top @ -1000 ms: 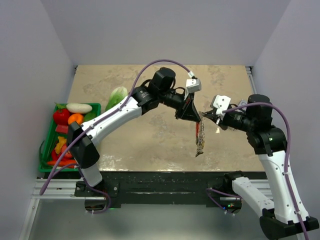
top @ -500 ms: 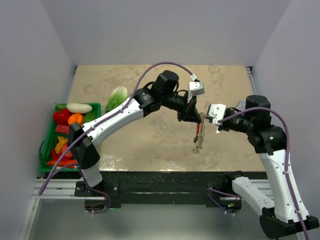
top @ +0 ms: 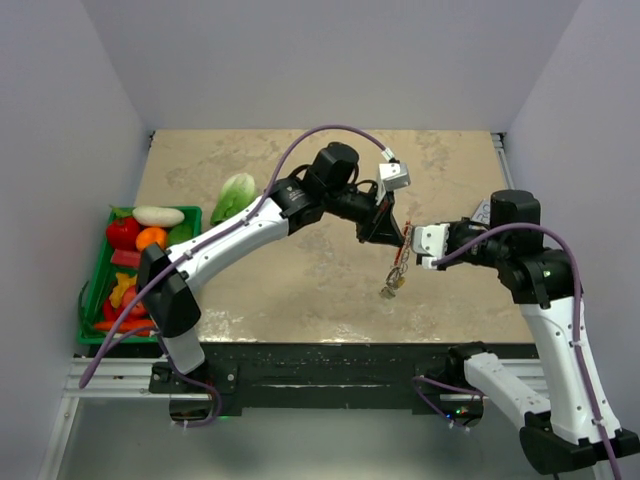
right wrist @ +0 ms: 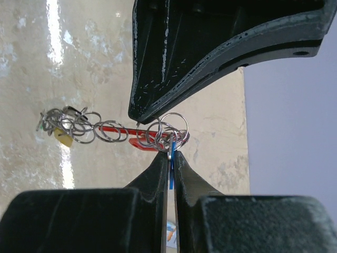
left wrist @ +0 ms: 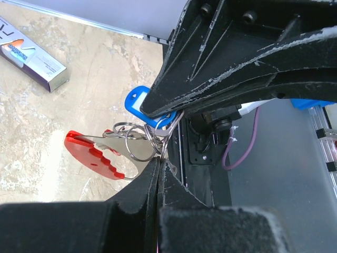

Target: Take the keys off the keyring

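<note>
Two end effectors meet tip to tip in mid-air above the counter (top: pixel 300 285), w/ the keyring (left wrist: pixel 138 146) between them. Left end effector (left wrist: pixel 158 161): fingers pressed together, pinching a silvery loop of the ring cluster right at the tips. Right end effector (right wrist: pixel 171 154): all but closed, nipping the thin blue tag (right wrist: pixel 171 171) edge-on, just beside the left's tips. Red fob (left wrist: pixel 95 155) sticks out sideways, touching the rings. A chain of rings runs off from both tips, w/ the keys (right wrist: pixel 59 126) bunched at its far end, incl. a yellow tag (right wrist: pixel 65 139). Top view: bunch hangs below the tips; can't tell if it touches the counter. White-and-purple box (left wrist: pixel 31 55) lies well apart. Green basket (top: pixel 95 300) of veg at the counter's left edge.
</note>
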### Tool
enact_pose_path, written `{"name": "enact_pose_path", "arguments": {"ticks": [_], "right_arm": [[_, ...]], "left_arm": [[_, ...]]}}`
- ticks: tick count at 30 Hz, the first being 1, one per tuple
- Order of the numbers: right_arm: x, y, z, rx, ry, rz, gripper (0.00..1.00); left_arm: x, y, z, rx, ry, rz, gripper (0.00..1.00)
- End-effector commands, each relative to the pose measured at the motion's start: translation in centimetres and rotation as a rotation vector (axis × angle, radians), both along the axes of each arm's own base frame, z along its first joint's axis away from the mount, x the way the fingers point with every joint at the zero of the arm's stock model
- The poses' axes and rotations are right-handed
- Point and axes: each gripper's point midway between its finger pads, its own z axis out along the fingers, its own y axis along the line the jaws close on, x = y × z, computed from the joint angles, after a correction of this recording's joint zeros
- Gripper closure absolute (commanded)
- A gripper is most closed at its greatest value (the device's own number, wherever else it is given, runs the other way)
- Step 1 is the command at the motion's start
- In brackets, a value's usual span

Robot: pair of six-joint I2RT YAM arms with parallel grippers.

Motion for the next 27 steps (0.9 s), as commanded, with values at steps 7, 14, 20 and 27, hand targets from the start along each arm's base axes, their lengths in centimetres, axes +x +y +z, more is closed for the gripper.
{"name": "enact_pose_path", "arguments": {"ticks": [7, 14, 20, 27], "right_arm": [[0.5, -0.2, 1.1, -0.103, -0.107, 0.065, 1.00], [0.3, 0.4, 1.0, -0.124, -0.109, 0.109, 1.00], [1.2, 0.5, -0.3, -0.176, -0.099, 0.091, 1.00], [1.8, 0.8, -0.2, -0.212, -0.114, 0.085, 0.96]], "left_arm": [[0.0, -1.2, 0.1, -0.028, -0.002, -0.007, 1.00], [0.3, -1.6, -0.1, -0.019, -0.005, 0.009, 1.00], [0.1, -1.8, -0.2, -0.016, -0.003, 0.006, 1.00], [0.1, -1.9, -0.3, -0.016, 0.003, 0.001, 1.00]]}}
